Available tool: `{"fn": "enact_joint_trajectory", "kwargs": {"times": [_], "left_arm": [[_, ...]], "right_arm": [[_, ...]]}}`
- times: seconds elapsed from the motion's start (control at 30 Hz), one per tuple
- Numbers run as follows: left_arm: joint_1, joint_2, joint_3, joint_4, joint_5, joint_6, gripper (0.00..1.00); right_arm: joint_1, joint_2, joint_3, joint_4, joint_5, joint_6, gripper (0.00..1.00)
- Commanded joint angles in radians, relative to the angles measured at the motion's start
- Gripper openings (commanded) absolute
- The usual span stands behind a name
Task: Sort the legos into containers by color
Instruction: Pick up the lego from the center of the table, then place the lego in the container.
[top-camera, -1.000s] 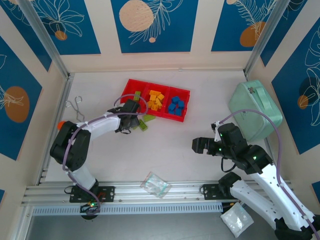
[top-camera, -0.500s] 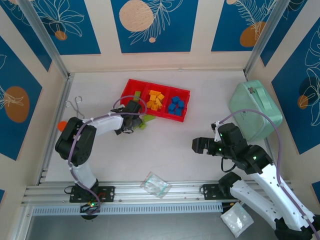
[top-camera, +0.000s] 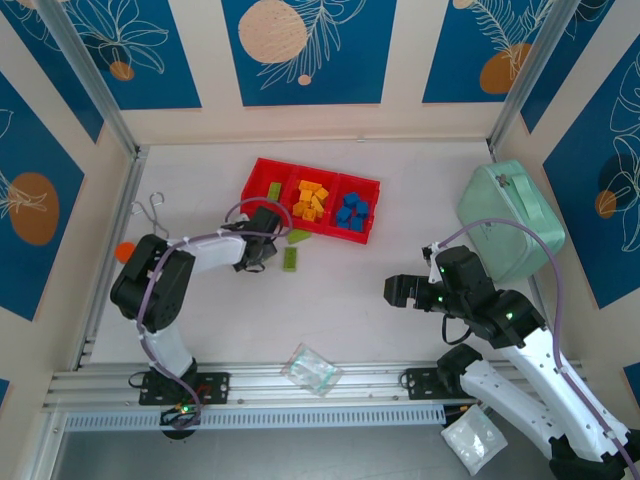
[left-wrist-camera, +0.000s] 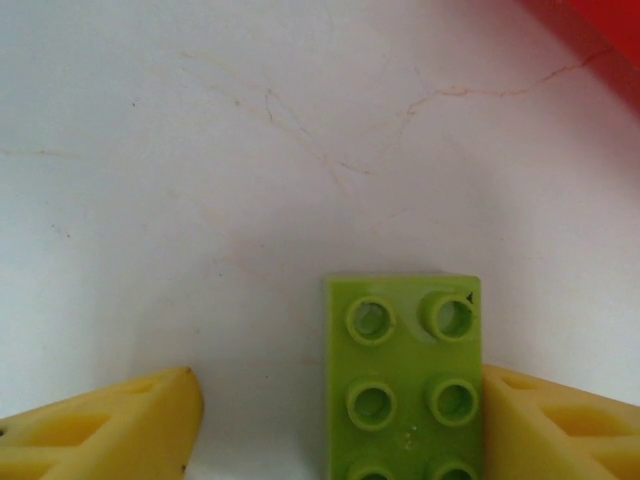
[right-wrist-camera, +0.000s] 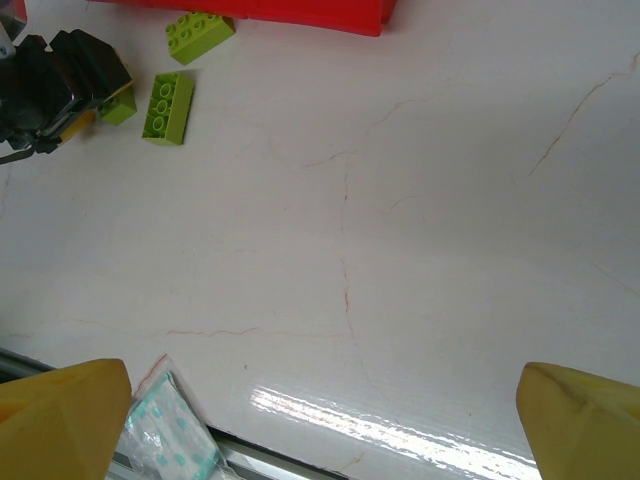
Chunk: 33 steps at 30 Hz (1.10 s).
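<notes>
Slippage is the main worry. The left fingers (left-wrist-camera: 100, 435) stand spread around a green brick (left-wrist-camera: 405, 380) that lies flat and studs-up on the tabletop (top-camera: 350, 330), and the brick is not centred. It sits against, or just beside, the finger at the right of the wrist view, while the other finger is well apart from it. Closing from here would likely sweep that far finger across bare tabletop before it meets plastic, so the brick could skid or twist. Its far end also reaches past the fingertips, so a pinch might let it swing or drop on the lift. A drop over the red tray (top-camera: 330, 230) could land it among the orange bricks (top-camera: 310, 200), which fill the middle compartment. That is next to the left-end compartment (top-camera: 258, 197), where a third green brick (top-camera: 273, 190) lies. The blue bricks (top-camera: 352, 212) fill the other end. A second green brick (top-camera: 299, 236) lies just beside the tray's near wall and could be knocked by a low carry, and the wall itself must be cleared. The right fingers (right-wrist-camera: 60, 420) are spread wide, holding nothing, over bare tabletop well apart from all this. The mint case (top-camera: 510, 220), plastic bag (top-camera: 312, 368) and metal tongs (top-camera: 150, 215) sit off to the sides and block nothing.
</notes>
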Motion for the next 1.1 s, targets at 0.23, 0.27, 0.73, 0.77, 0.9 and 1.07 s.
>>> {"fn": "enact_joint_trajectory", "kwargs": {"times": [0.23,0.27,0.73,0.77,0.9,1.07], "left_arm": [[0.021,-0.004,-0.050,0.068,0.053,0.104,0.53],[0.021,-0.006,-0.052,0.068,0.056,0.112,0.49],[0.022,-0.181,-0.066,0.131,0.131,0.352,0.28],[0.027,-0.175,-0.029,0.107,0.144,0.388,0.28],[0.044,-0.115,0.140,0.003,0.144,0.501,0.28],[0.092,0.033,0.398,-0.097,0.181,0.604,0.31]], "right_arm": [[0.007,-0.009,0.005,-0.003,0.002,0.009,0.99],[0.007,-0.007,0.006,-0.003,0.002,0.011,0.99],[0.011,-0.007,0.004,-0.004,0.010,0.014,0.99],[0.011,-0.006,0.004,-0.003,0.010,0.014,0.99],[0.012,-0.004,0.006,-0.006,0.010,0.016,0.99],[0.017,-0.006,0.007,-0.010,0.019,0.017,0.99]]}}
